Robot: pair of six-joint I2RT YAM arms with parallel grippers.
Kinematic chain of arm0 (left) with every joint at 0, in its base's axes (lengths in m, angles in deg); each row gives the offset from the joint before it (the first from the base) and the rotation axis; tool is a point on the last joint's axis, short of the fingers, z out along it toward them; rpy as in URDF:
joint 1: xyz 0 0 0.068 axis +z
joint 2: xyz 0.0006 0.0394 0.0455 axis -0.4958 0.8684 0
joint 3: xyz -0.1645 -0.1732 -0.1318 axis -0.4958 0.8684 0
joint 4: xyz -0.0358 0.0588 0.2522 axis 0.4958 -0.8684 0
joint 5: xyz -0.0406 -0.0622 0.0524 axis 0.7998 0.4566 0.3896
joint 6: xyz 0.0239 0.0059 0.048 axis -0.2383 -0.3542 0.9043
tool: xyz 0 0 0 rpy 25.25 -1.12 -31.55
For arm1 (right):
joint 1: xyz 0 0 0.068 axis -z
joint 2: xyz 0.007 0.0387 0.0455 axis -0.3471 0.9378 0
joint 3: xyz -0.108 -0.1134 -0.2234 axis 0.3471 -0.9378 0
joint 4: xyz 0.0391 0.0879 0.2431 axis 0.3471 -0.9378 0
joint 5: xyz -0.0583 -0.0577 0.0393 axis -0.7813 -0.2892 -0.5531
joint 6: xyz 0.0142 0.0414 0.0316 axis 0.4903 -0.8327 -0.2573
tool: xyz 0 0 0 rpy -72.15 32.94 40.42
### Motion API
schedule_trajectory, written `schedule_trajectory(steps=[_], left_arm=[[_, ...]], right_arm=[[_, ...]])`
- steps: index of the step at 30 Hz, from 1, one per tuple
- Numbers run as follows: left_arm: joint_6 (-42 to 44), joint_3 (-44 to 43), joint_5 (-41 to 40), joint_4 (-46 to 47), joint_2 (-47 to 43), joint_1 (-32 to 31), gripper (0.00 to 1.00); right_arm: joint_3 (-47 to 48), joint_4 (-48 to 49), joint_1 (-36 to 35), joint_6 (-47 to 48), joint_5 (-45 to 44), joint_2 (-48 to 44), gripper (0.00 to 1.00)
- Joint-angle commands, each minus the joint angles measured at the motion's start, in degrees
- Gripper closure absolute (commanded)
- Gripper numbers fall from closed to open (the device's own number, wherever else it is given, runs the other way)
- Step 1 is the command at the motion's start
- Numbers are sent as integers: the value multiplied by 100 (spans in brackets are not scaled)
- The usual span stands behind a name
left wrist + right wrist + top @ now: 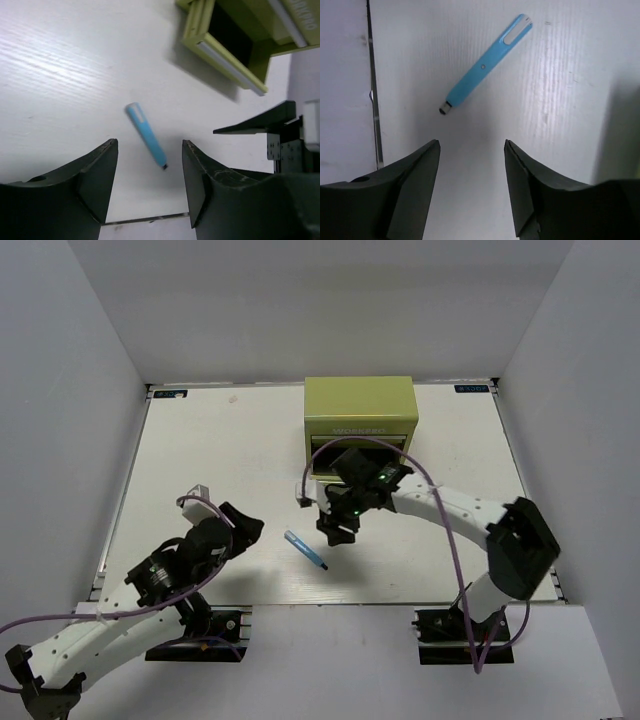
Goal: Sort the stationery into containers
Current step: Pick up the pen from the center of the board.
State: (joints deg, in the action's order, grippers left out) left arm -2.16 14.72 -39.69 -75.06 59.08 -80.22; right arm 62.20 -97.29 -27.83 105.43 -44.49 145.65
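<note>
You are lining up on the light blue pen [306,550], lying mid-desk in front of the lime-green chest [360,410]. Left gripper [149,144] and right gripper [471,144] are both gaping, empty. Next, I judge, one should be straddling it and closing.

We observe bright, even overhead light in all views. The white table [65,70] carries streaky glare; the chest [197,22] throws a soft shadow. The pen [485,65] is slightly soft; the near fingers [410,190] look sharper.
</note>
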Motion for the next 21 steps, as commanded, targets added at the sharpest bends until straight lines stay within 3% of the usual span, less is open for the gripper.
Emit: schedule_trajectory(steps=[1,7,16,21], left_arm=[[-121,-314,-251,-1276,-248,-21,36],[-244,-596,-357,-1876,-565,-21,35],[-306,-649,-357,-2069,-847,-21,35],[-306,-701,-357,-2069,-847,-21,33]], right_arm=[[345,391,-345,-1084,-406,512,37],[810,839,-811,-1912,-819,1530,28],[1312,1068,-1100,-2589,-1566,2297,26],[1163,1507,-1268,-2818,-2488,2456,26]])
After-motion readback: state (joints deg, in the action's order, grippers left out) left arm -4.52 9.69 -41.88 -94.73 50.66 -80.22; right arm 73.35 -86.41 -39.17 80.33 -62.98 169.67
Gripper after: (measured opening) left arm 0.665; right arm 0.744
